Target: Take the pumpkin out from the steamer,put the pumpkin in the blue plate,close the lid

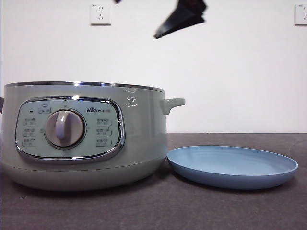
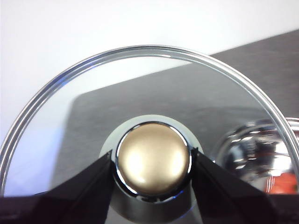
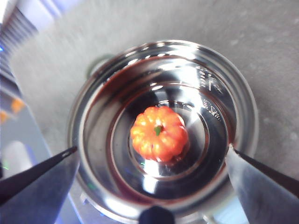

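Looking from the near edge of the bench, the pot stands left with its dial facing the room, and the blue plate lies just beside it on the right, bare. Neither arm is down among them; only a black tip hangs high above the pot's right side, and I cannot say from here whose it is.

The lid is off the pot. The left gripper has its fingers closed on the lid's knob, one on each side, holding the glass lid clear with the bench showing through it. It only needs to wait.

The right gripper hangs over the pot's open mouth, its fingers spread wide, wider than the pumpkin. The pumpkin sits upright in the middle of the shiny bowl, stem up.

The step in hand, as I judge it, is the reach down for the pumpkin. To do it well the gripper should drop straight, centred on the stem, so both fingers pass inside the steel rim and none catches the wall. Close across the ribbed belly, not on the stem. Squeeze firmly, since the round sides could let it slip. Lift straight up before swinging right toward the plate, so it clears the rim.
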